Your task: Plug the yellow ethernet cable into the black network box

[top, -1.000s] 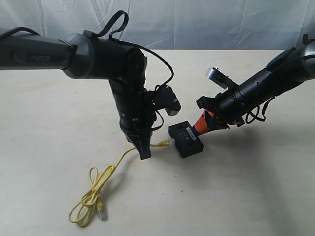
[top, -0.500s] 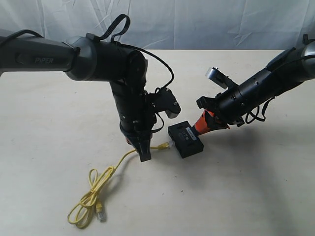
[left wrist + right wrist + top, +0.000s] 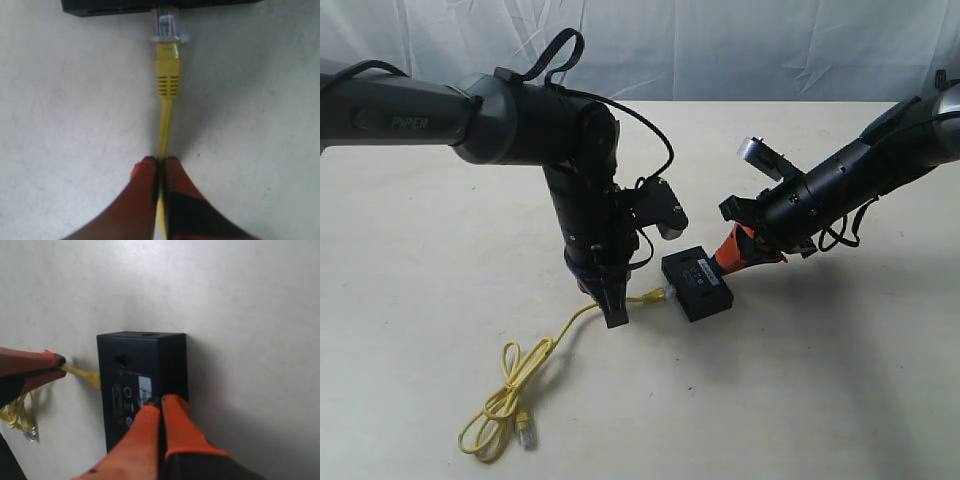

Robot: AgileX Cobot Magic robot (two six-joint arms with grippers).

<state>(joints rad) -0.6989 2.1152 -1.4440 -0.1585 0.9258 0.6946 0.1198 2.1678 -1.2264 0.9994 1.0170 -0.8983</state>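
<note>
The yellow ethernet cable (image 3: 582,312) runs across the table from a loose bundle (image 3: 505,400) to its clear plug (image 3: 166,22). My left gripper (image 3: 160,160) is shut on the cord a short way behind the plug. The plug's front end meets the side of the black network box (image 3: 697,283); how deep it sits I cannot tell. On the box's far side my right gripper (image 3: 160,401) is shut, its orange tips resting against the side of the box (image 3: 142,360) beside the pale label. The other plug lies at the bundle.
The pale table (image 3: 820,380) stretches around the box. A white cloth backdrop (image 3: 720,50) hangs behind. The left arm's black cables (image 3: 650,130) loop above its wrist. The spare cable bundle lies near the front left edge.
The left arm came down slightly a second ago, carrying the plug with it; since half a second ago nothing has moved. The right gripper stays put.
</note>
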